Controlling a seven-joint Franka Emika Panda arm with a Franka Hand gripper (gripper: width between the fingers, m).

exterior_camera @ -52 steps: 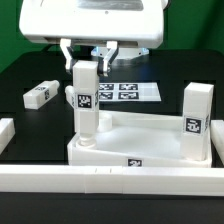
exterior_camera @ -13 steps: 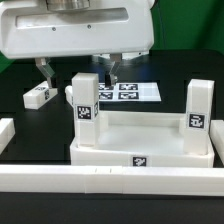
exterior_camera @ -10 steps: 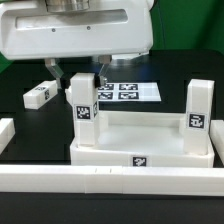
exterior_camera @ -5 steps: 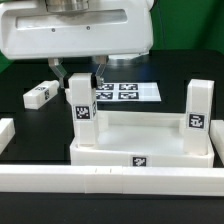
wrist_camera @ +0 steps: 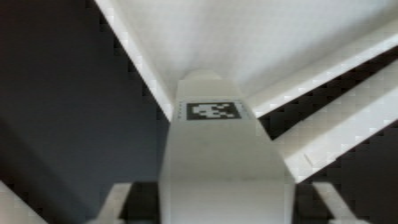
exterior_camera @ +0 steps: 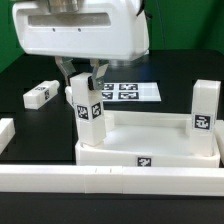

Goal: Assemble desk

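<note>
**Pinching the corner leg from straight above**

The pincer (exterior_camera: 83,74) was pressed onto the upper end of the corner leg (exterior_camera: 88,118), clamping it from both sides. The wrist view showed that leg running away from between the jaws. The leg lay directly beneath the pincer, its long axis near upright. Its foot was at the corner socket on the exterior view's left of the top (exterior_camera: 175,157). Any twist or downward push would likely run along that axis. Only one arm was at work. Counted: one top, four legs. A second leg (exterior_camera: 205,112) stood at the exterior view's right corner. A loose leg (exterior_camera: 38,95) lay flat, well apart, near the marker board (exterior_camera: 127,92).
</note>
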